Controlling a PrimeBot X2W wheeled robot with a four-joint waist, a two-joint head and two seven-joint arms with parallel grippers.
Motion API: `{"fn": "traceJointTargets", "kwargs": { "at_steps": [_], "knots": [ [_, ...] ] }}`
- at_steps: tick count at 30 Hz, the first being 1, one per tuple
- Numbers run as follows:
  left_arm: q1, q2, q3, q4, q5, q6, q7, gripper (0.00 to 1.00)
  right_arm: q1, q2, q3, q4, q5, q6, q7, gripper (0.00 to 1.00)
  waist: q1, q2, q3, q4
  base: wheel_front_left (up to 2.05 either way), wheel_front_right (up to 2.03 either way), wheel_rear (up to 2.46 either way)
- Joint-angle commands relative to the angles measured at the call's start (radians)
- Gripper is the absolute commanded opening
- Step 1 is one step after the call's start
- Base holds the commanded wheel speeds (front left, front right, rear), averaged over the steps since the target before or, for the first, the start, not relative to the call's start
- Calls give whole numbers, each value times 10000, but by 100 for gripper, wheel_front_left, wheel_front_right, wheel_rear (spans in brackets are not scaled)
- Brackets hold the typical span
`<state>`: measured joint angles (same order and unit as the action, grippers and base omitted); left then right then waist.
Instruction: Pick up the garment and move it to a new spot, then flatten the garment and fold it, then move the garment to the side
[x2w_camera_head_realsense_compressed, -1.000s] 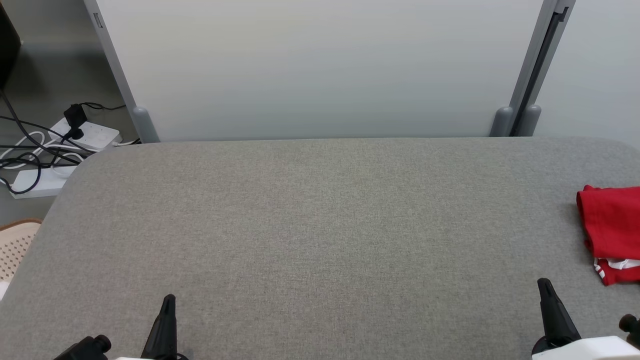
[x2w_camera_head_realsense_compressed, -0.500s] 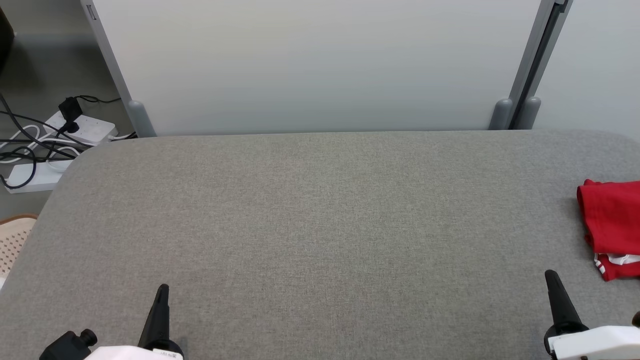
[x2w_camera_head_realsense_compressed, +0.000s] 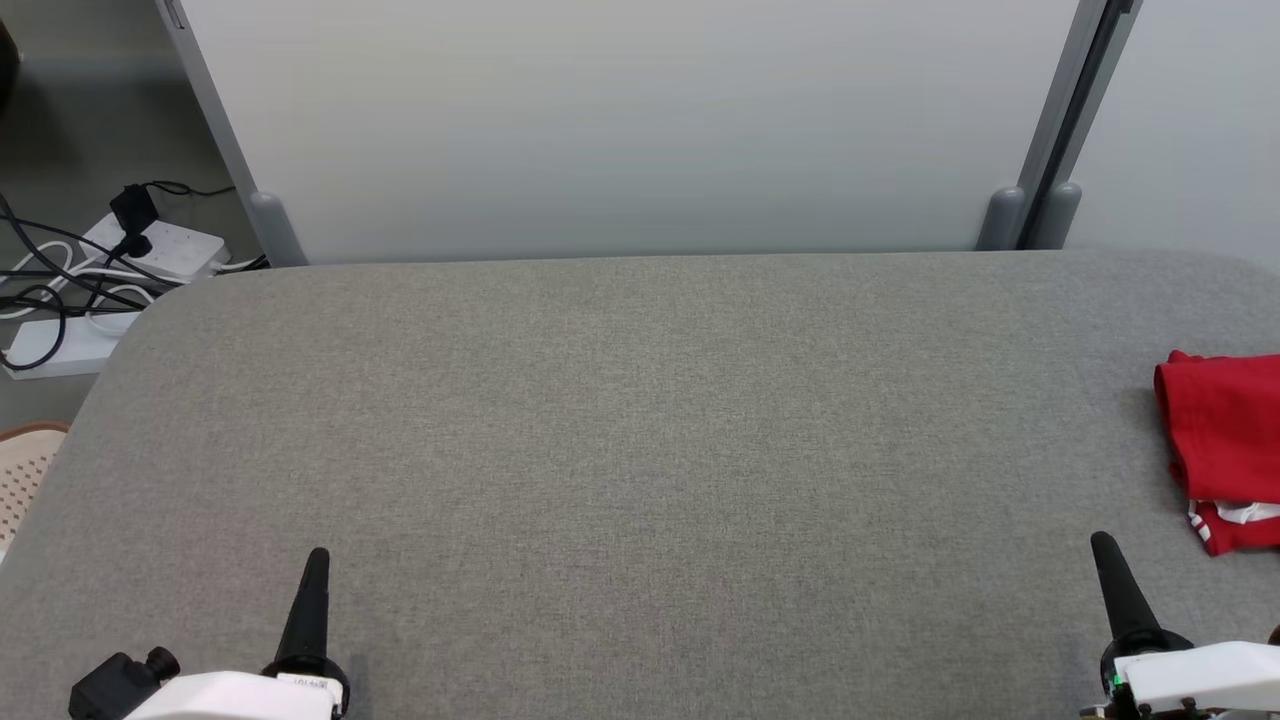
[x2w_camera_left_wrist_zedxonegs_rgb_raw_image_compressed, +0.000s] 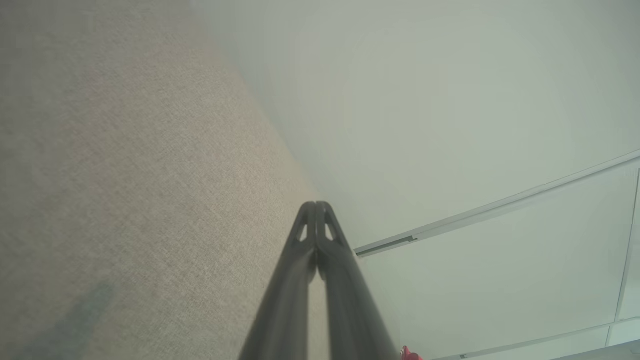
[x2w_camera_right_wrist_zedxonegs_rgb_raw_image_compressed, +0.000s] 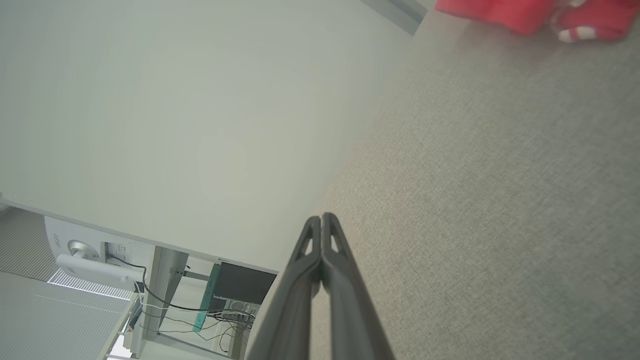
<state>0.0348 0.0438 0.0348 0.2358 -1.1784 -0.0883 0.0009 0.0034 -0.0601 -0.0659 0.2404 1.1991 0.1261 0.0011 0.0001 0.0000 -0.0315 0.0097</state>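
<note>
A folded red garment (x2w_camera_head_realsense_compressed: 1225, 440) with white trim lies at the far right edge of the grey fabric table (x2w_camera_head_realsense_compressed: 640, 450); the right wrist view has the garment (x2w_camera_right_wrist_zedxonegs_rgb_raw_image_compressed: 525, 12) at its top right. My left gripper (x2w_camera_head_realsense_compressed: 316, 556) stands shut at the lower left, its fingers pressed together (x2w_camera_left_wrist_zedxonegs_rgb_raw_image_compressed: 316, 206) and holding nothing. At the lower right my right gripper (x2w_camera_head_realsense_compressed: 1102, 545) is shut too (x2w_camera_right_wrist_zedxonegs_rgb_raw_image_compressed: 322, 218), empty, and sits a little short of the garment's near corner without touching it.
White partition panels (x2w_camera_head_realsense_compressed: 630, 120) with grey posts stand right behind the table's far edge. Power strips and tangled cables (x2w_camera_head_realsense_compressed: 90, 290) lie on the floor at the left. A beige perforated object (x2w_camera_head_realsense_compressed: 25, 470) peeks in at the left edge.
The head camera has tilted, so the table and wall sit higher in view. Both grippers stay shut; their tips show a little higher in the picture. The garment lies where it was.
</note>
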Motion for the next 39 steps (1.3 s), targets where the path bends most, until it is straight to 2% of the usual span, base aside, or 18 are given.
{"fn": "traceJointTargets", "kwargs": {
  "at_steps": [1, 39],
  "knots": [
    [-632, 50, 296, -227, -302, -131, 92, 0, -548, -65, 30, -225, 308, 34, 114, 0, 0, 0, 14, -4, 0, 0, 0],
    [-1429, 64, 793, 98, -4299, -424, 1126, 0, -1114, 98, -490, 44, 4085, 46, 1130, 0, 0, 0, 346, -97, 0, 0, 0]
  ]
}}
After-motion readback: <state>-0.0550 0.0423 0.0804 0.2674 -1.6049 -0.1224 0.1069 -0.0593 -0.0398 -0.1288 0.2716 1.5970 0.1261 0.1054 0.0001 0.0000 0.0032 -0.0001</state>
